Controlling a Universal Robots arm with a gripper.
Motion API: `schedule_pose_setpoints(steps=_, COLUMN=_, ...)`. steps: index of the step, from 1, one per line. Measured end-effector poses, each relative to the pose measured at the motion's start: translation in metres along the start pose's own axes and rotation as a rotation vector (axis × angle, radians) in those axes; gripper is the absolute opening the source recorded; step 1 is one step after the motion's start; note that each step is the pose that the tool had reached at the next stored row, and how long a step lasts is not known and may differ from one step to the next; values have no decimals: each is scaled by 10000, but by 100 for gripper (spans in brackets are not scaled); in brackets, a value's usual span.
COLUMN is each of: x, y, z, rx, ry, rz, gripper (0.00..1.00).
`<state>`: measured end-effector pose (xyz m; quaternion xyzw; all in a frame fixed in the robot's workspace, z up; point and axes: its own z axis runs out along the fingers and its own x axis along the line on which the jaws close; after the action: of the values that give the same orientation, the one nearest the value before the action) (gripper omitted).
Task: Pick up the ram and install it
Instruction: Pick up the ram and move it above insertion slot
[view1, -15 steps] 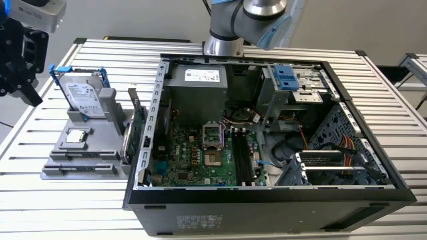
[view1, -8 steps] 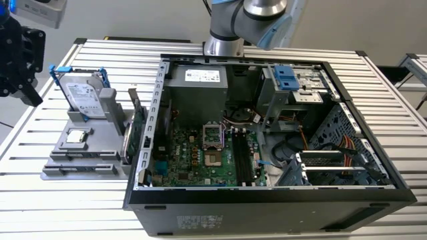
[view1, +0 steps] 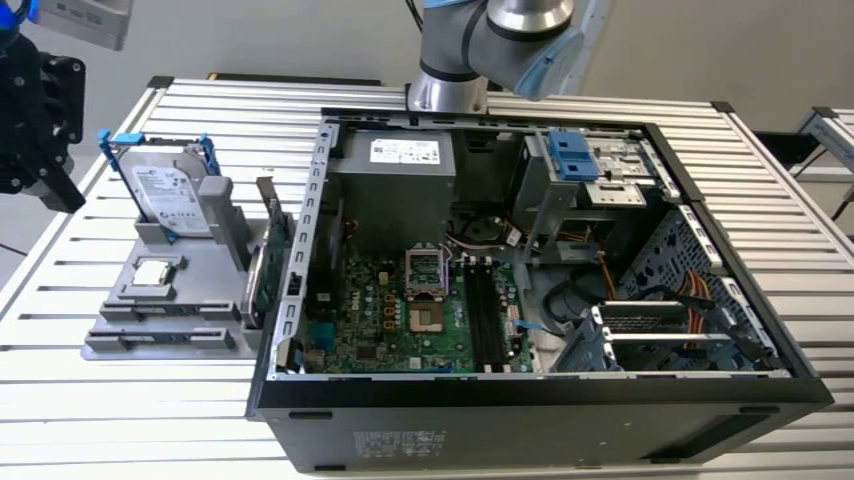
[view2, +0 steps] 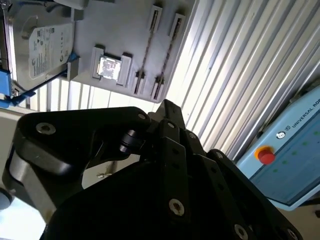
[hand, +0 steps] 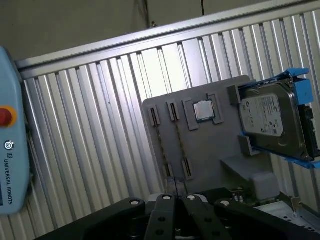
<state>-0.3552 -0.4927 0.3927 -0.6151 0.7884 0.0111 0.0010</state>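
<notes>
- Slatted aluminium table (view1: 134, 420) carries an open PC case (view1: 534, 412) and, beside it, a grey fixture plate (hand: 215, 155).
- Gripper (hand: 175, 189) hangs above the table, off the plate's edge and touching nothing. Its fingers (hand: 161, 217) look pressed together, with nothing between them that we can see.
- Key relation: the plate lies ahead of and below the fingertips. Its two long slots are the features nearest to them.
- Ram (hand: 161, 145): we read the thin brownish strip seated edge-on in one slot as the stick. A matching strip sits in the neighbouring slot. This is a judgement, since edge-on we see no chips or label.
- The strip's long axis runs away from the fingertips, roughly square to the line the fingers close along. We judge its broad faces are presented to the pads.
- In the first wrist view the finger links stop just short of the near ends of both slots.
- Processor chip (hand: 203, 111) sits just beside the slots' far ends. Hard drive (hand: 272, 122) in its blue bracket is farther off, past the chip.
- In the exterior view the gripper is well apart from the case, with the plate between them.
- Memory sockets (view1: 483, 315) on the board read as dark bars. We can't tell whether anything sits in them.
- There is only one arm, so no choice of which is nearer.
</notes>
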Motion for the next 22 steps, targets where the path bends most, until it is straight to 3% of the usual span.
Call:
schedule_pose_setpoints(steps=11, x=0, y=0, z=0, rx=-12, ry=13, rz=-786, gripper=0)
schedule_pose_setpoints(steps=22, x=0, y=0, z=0, rx=-37, ry=38, rz=-2372, gripper=0)
